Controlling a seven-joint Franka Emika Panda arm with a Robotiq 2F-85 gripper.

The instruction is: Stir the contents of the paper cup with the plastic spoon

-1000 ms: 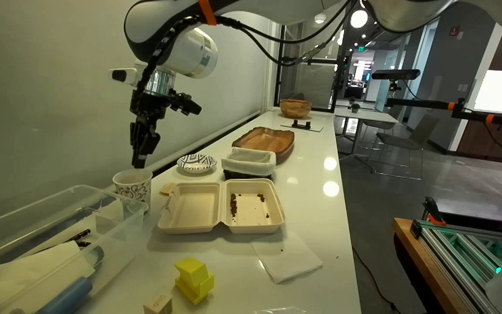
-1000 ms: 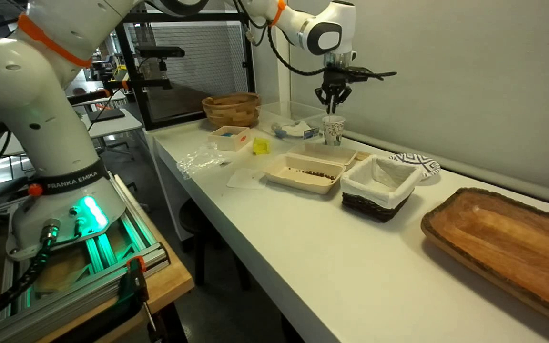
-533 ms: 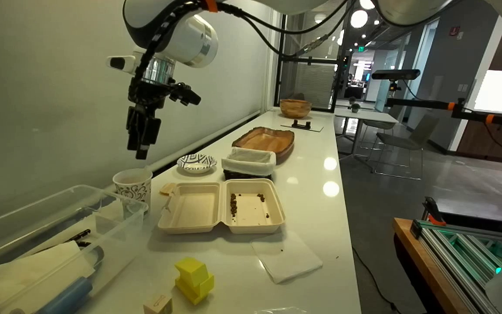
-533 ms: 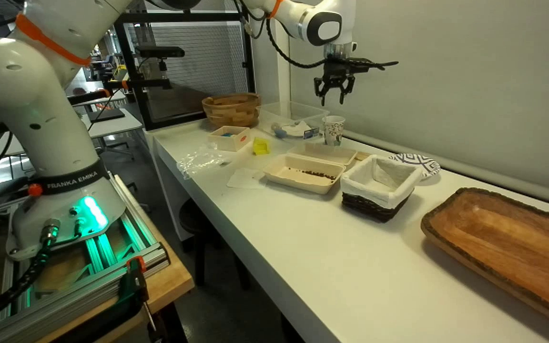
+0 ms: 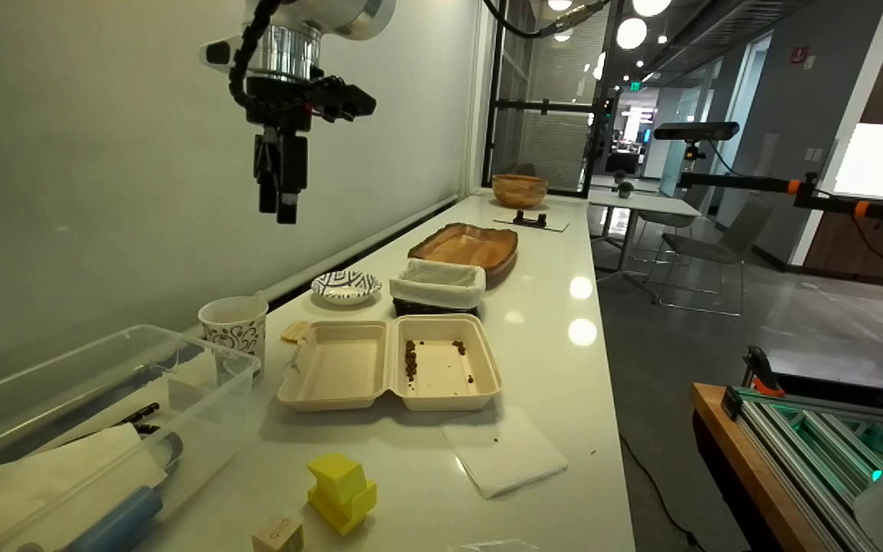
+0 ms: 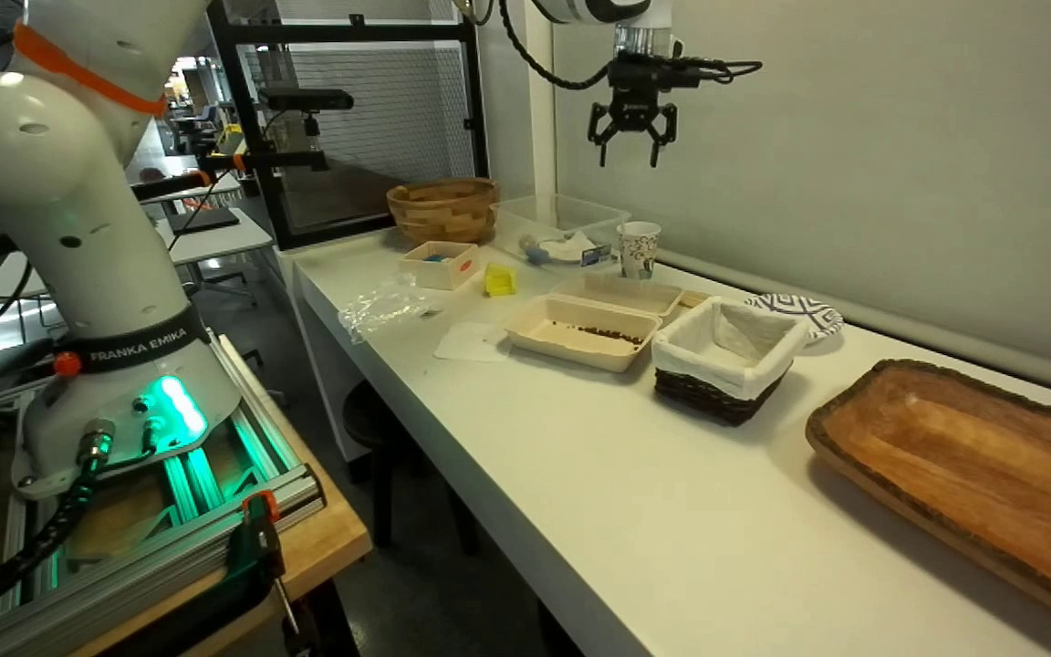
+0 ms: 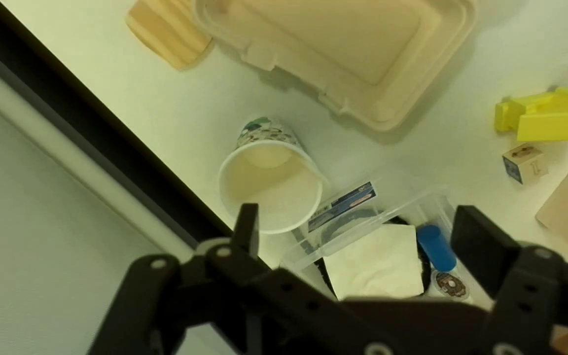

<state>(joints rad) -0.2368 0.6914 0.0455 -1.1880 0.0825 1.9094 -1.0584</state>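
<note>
Along a pale wall [image 5: 104,192] runs a white worktop [image 5: 549,376]; from the left in an exterior view stand a clear tub [image 5: 211,422], then the paper cup [image 5: 236,333], upright just beside it. Above and slightly right of the cup, well clear of it, the jaws hang spread wide. Further right sits an open takeaway box [image 5: 346,364].
</note>
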